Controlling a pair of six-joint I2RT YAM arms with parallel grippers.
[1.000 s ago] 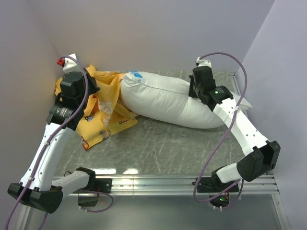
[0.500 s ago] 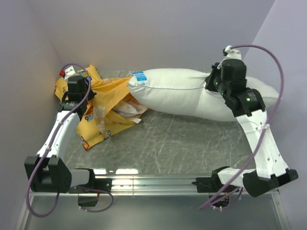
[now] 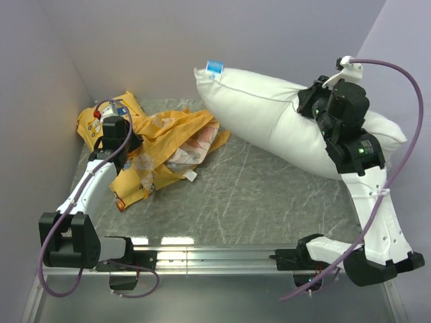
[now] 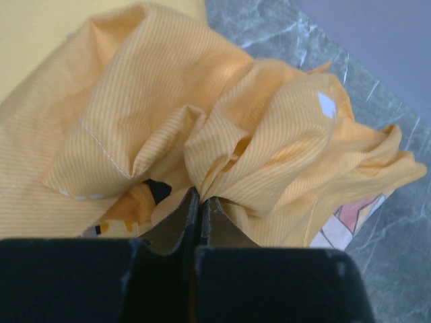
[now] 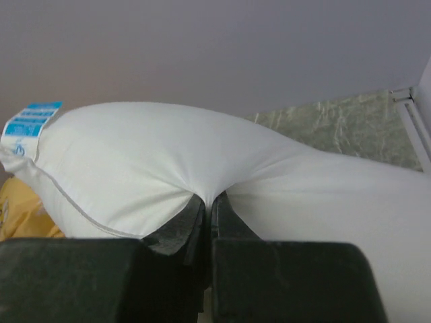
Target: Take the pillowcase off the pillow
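Separation looks all but done, so the step in hand is a clean finish: get the two things well apart without tangling them again.

Nearest the arm bases, the bare marbled table (image 3: 256, 202) lies between the arms. On its left half, the left gripper (image 4: 200, 199) is pressed together on a bunched fold of the pillowcase (image 3: 168, 138), with striped orange cloth gathered right at the fingertips. The rest lies rumpled on the table, one flap spilling toward the middle.

Farther back and to the right, the right gripper (image 5: 209, 200) is pinched tight on a pucker of the pillow (image 3: 262, 111). The pillow sits raised and tilted, its end with the blue label (image 3: 215, 67) up against the back wall (image 3: 202, 33) and its other end lower at the right. From above, the pillow's lower edge looks just clear of the nearest flap, though I cannot tell whether they touch.

To do this well, I judge the left pinch should act as a low, firm anchor. The right should carry the pillow rightward, lifted enough that its sagging belly does not drag the flap along. That pinch takes only a small fold of the pillow's skin, so a slow move suits; a jerk could let it slip.
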